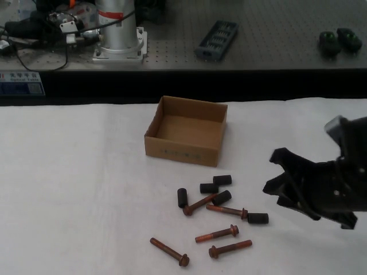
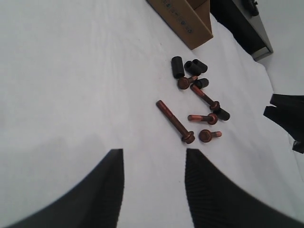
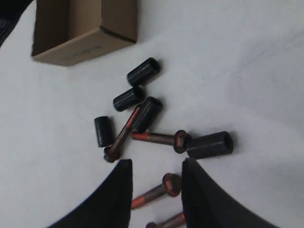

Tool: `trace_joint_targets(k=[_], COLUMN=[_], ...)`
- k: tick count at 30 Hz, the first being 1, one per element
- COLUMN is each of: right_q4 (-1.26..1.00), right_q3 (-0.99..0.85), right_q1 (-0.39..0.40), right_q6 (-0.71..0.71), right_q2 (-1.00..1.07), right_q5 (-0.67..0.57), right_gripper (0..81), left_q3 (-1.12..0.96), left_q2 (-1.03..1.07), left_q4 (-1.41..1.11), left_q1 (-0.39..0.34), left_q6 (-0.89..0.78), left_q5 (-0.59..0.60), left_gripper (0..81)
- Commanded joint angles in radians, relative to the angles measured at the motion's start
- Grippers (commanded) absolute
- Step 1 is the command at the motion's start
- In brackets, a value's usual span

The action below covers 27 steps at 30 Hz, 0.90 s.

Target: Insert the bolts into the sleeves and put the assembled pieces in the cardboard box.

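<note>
The open cardboard box stands on the white cloth, with nothing inside it in the high view. In front of it lie several rusty bolts and several black sleeves in a loose cluster. One bolt points into a sleeve; whether it is inside I cannot tell. Another bolt has its head against a sleeve. My right gripper hangs open to the right of the cluster, above the cloth. My left gripper is open over bare cloth, short of the long bolt.
The white cloth covers the bench. Behind it, a dark perforated table carries a metal column base, a grey-blue tray and two green-black objects. The right gripper shows at the edge of the left wrist view.
</note>
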Motion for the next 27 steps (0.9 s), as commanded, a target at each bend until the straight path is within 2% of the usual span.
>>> trace_joint_targets(k=[1,5,10,19,27], right_q4=[-0.002,-0.002,-0.002,-0.055,-0.044], right_q3=[-0.047,-0.058,-0.058,-0.058,-0.058], right_q1=[0.006,0.008,0.008,0.008,0.008], right_q6=[0.122,0.302,0.397,0.472,0.577], right_q2=[0.046,0.116,0.141,0.141,0.141], right_q5=[0.053,0.054,0.028,-0.064,-0.012], right_gripper=[27.1,27.1,27.1,27.1,27.1], left_q3=[-0.011,-0.011,-0.011,-0.011,-0.011], left_q2=[0.000,0.000,0.000,0.000,0.000], left_q4=[-0.006,-0.006,-0.006,-0.006,-0.006], left_q1=[0.005,0.005,0.005,0.005,0.005], left_q6=[-0.006,-0.006,-0.006,-0.006,-0.006], left_q5=[0.000,0.000,0.000,0.000,0.000], left_gripper=[31.2,31.2,31.2,31.2,31.2])
